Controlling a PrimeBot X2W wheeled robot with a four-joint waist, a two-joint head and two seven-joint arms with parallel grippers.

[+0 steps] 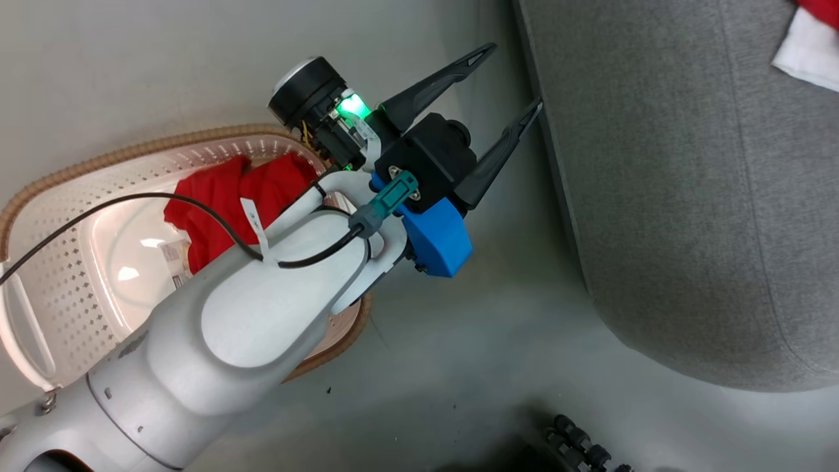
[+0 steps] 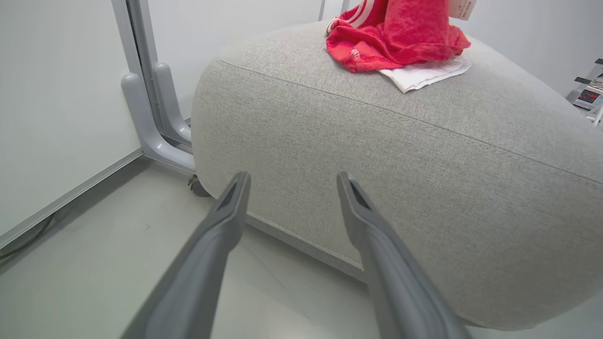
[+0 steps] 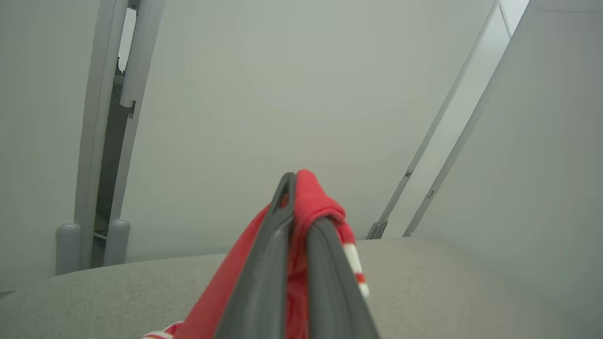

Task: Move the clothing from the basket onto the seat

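Head view: left gripper (image 1: 515,75) held over the pale floor (image 1: 459,367), between the basket (image 1: 131,152) and the seat (image 1: 688,196). Two dark fingers spread wide, nothing between them. One fingertip very near the edge of the seat; contact not possible to judge from here. Behind the pale forearm, inside the basket, one red garment (image 1: 223,196) crumpled against the far wall and partly hidden by the arm. A small paper label (image 1: 175,259) just beside it on the basket bottom. At the upper right corner, on top of the seat, a small corner of the second red garment (image 1: 813,39), red above and white below.

Left wrist view: left gripper (image 2: 292,175) pointing at the rounded grey side of the seat (image 2: 377,188), fingers apart and empty, tips below the seam line. On top of the seat, the second red garment (image 2: 395,37), with white stripes and a white part under it. Lower part lying on the cushion, upper part rising out of the picture.

Right wrist view: right gripper (image 3: 304,202) above the seat (image 3: 94,292), fingers pressed together on red cloth, with a fold lying over the tips and a red-and-white striped edge hanging at one side. Probably the second red garment (image 3: 221,292), though not fully sure from this angle.
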